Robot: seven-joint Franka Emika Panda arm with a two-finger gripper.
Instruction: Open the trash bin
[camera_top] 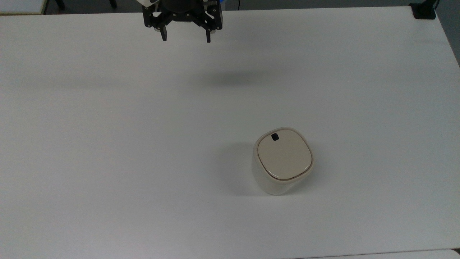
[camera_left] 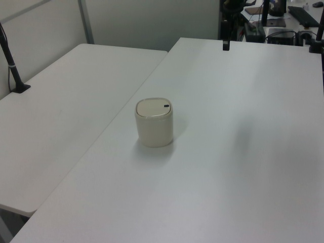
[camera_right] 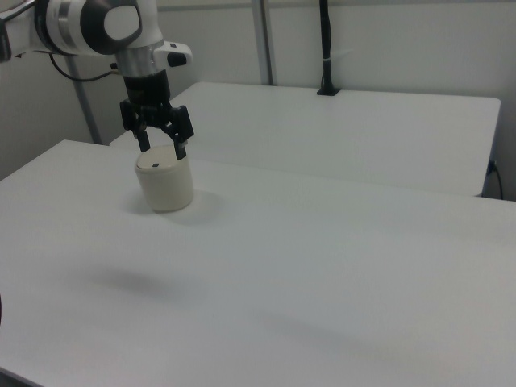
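Observation:
The trash bin (camera_top: pixel 284 160) is a small cream-white tub standing on the white table (camera_top: pixel 107 144), right of centre in the top view. Its flat beige lid (camera_top: pixel 285 154) lies shut, with a small black square mark (camera_top: pixel 275 136) near the far edge. The bin (camera_left: pixel 154 124) stands alone mid-table in the left view. My gripper (camera_top: pixel 186 38) hangs open and empty above the table's far edge, well apart from the bin. In the right view the gripper (camera_right: pixel 163 150) lines up just over the bin (camera_right: pixel 165 187). The left view has the gripper (camera_left: pixel 225 45) at the far edge.
A black clamp (camera_top: pixel 424 10) sits at the table's far right corner in the top view. A second white table (camera_left: pixel 61 101) adjoins on the left view's left, with a black pole (camera_left: pixel 11 63) on it. Desks with equipment (camera_left: pixel 283 20) stand behind.

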